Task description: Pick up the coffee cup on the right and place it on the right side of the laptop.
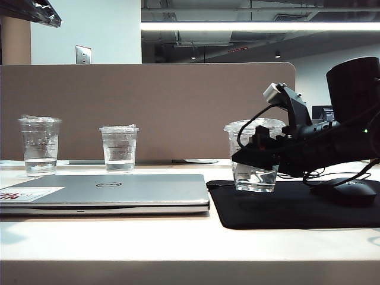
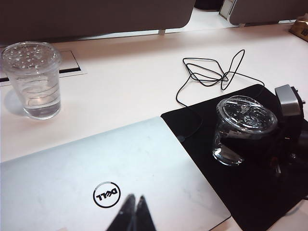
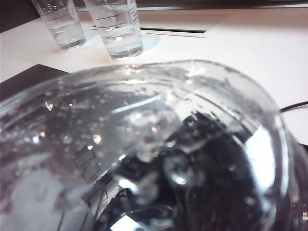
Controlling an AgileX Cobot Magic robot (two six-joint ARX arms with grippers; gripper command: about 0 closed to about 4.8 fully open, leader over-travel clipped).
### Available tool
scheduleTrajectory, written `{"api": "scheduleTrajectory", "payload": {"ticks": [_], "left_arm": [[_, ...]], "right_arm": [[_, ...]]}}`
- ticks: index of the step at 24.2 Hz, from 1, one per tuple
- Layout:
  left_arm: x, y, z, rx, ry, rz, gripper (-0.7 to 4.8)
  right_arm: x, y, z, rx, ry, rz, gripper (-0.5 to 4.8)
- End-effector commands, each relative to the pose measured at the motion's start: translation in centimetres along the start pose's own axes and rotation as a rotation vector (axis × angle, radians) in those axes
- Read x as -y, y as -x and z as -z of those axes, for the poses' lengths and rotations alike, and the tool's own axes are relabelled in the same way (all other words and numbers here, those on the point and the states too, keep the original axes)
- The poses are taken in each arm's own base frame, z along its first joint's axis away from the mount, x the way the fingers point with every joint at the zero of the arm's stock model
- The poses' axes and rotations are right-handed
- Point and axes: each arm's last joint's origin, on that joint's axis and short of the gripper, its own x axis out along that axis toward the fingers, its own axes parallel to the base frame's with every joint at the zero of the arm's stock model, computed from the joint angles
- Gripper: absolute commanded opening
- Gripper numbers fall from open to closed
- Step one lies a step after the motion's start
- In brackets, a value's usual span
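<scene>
Coffee cup is held just above the black mouse pad, just to the right of the closed laptop, with a little water in its bottom. In the exterior view its base seems to be still a little above the pad, not yet fully set down. The right hand is around the cup at mid-height, its fingers pinching the cup's sides; the right wrist view is filled by the clear lid right up close. So the cup has already reached the right side of the laptop; what is left, in my judgement, is lowering it onto the pad, letting go and backing away without tipping it. The left hand hangs over the laptop lid near the logo, fingers pressed together, holding nothing. Two other cups stand behind the laptop, untouched.
</scene>
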Motion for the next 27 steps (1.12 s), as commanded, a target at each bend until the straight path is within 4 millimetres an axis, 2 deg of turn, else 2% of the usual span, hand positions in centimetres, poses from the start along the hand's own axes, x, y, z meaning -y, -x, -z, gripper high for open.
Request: {"api": "scheduleTrajectory", "payload": {"ticks": [1, 7, 14, 16, 17, 19, 20, 27], "left_arm": [[0.1, 0.1, -0.3, 0.016, -0.005, 0.007, -0.05], [0.1, 0.1, -0.3, 0.016, -0.006, 0.007, -0.05], [0.1, 0.1, -0.3, 0.016, -0.006, 0.007, -0.05], [0.1, 0.1, -0.3, 0.016, -0.006, 0.007, -0.05], [0.1, 0.1, -0.3, 0.016, -0.006, 0.007, -0.05], [0.1, 0.1, -0.3, 0.016, -0.005, 0.007, -0.05], [0.1, 0.1, -0.3, 0.016, -0.006, 0.007, -0.05], [0.1, 0.1, -0.3, 0.016, -0.005, 0.007, -0.05]], "right_arm": [[0.0, -0.1, -0.1, 0.026, 0.016, -0.005, 2.53], [0.1, -0.2, 0.4, 0.007, 0.03, -0.003, 2.53], [0.2, -0.2, 1.5, -0.095, -0.014, 0.006, 2.56], [0.2, -0.2, 1.6, -0.102, -0.006, 0.001, 2.95], [0.2, -0.2, 1.6, -0.101, 0.003, -0.001, 3.34], [0.2, -0.2, 1.5, -0.1, 0.005, -0.003, 4.51], [0.2, -0.2, 1.5, -0.1, 0.006, -0.002, 4.79], [-0.1, 0.4, 0.5, -0.107, 0.002, 0.0, 4.79]]}}
